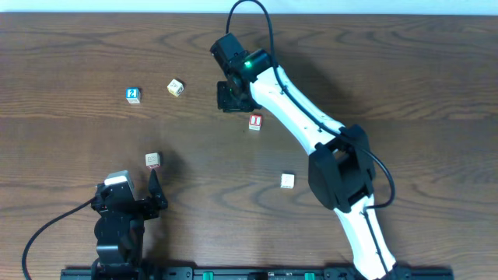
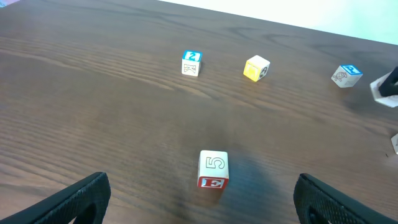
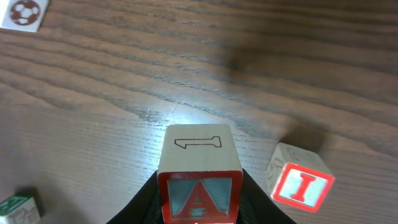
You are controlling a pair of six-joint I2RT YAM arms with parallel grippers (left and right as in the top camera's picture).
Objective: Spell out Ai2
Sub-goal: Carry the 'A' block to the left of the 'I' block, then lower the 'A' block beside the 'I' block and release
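My right gripper is shut on the red A cube, whose top face bears an outlined 1. From overhead the gripper hides that cube. Just to its right on the table lies the red I cube, tilted and apart from the A cube. The blue 2 cube stands far to the left at the back. My left gripper is open near the front edge, with nothing between its fingers.
A cube showing a 5 and a red E sits just ahead of the left gripper. A pale cube with a football stands at the back. Another pale cube lies mid-table. A second blue-topped cube and a green-marked cube also show.
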